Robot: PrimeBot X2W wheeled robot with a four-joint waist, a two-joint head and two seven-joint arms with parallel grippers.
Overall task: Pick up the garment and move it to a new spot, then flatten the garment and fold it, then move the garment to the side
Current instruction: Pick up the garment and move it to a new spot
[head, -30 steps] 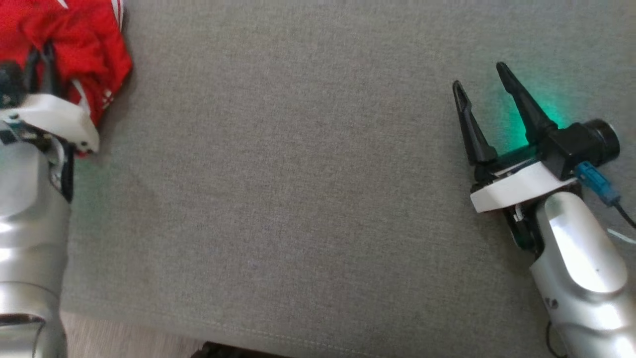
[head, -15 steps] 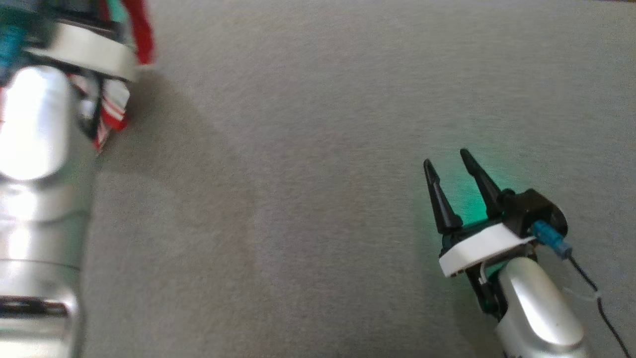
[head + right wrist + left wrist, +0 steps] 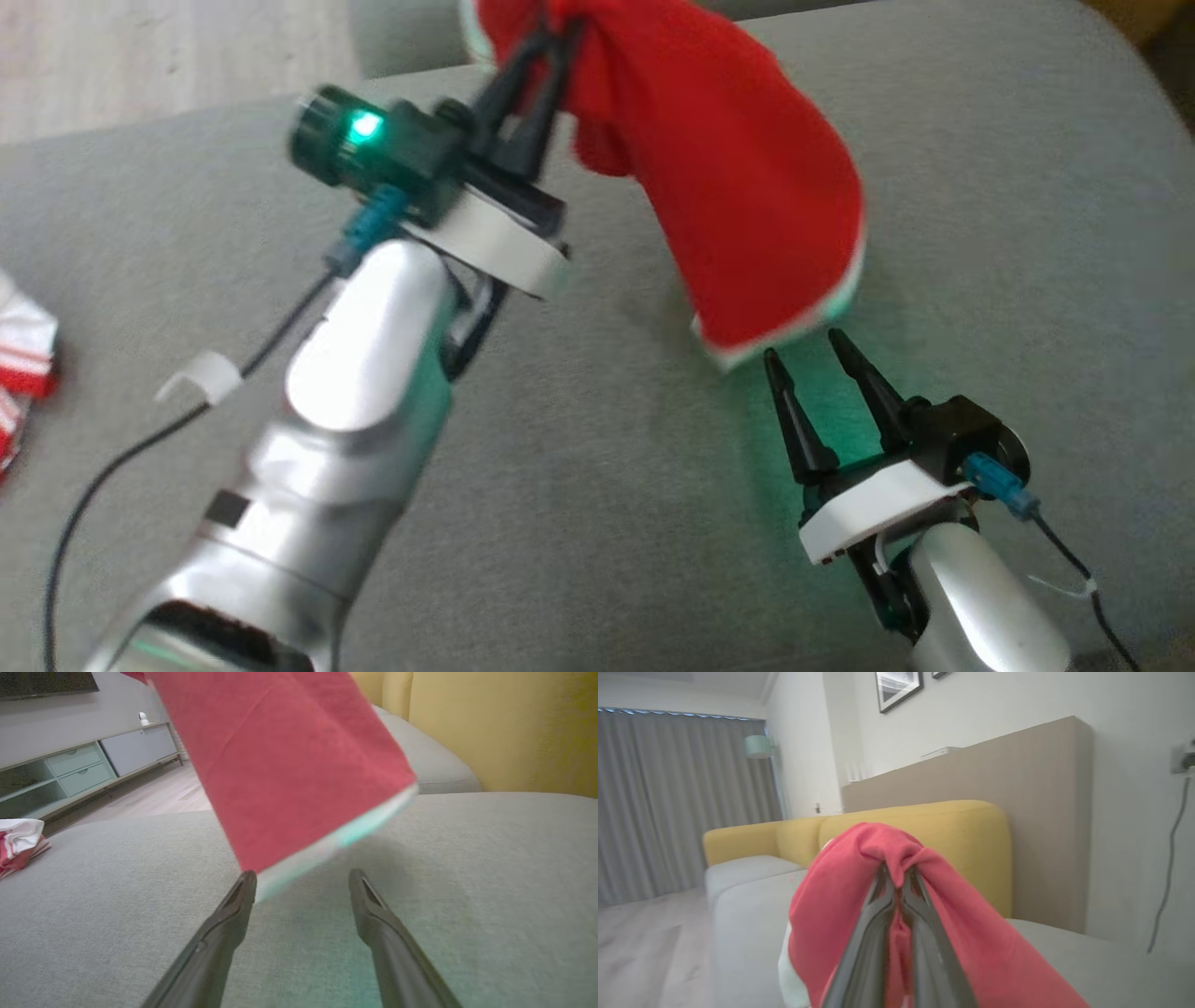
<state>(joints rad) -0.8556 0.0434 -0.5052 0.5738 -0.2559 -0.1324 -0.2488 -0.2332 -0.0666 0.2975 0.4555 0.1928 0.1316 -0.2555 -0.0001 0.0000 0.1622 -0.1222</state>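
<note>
I have the garment lifted clear above the grey seat cushion. It is bunched at its top in the left end effector, whose fingers are pressed together on a fold of the red cloth. The rest hangs down in a loose sheet, and its pale hem hovers just above the middle of the cushion. The right end effector lies low over the cushion's near part, fingers spread wide and holding nothing. In its wrist view the hem's lower corner sits right at one fingertip, and I cannot tell whether they touch.

I judge this to be the carry to the new spot. To do it well I would bring the left arm down slowly so the hem lands first on the cushion's open middle. Then I would draw the pinch away from the hem so the cloth lays out instead of heaping. The spread right fingers look well placed to pin that free corner, but I would keep them from snagging the swinging cloth.

A striped red-and-white cloth lies at the cushion's left edge, so I would set down well apart from it.

Beyond the cushion, across the floor, stands a cabinet with drawers and open shelves. I cannot tell what they hold.
</note>
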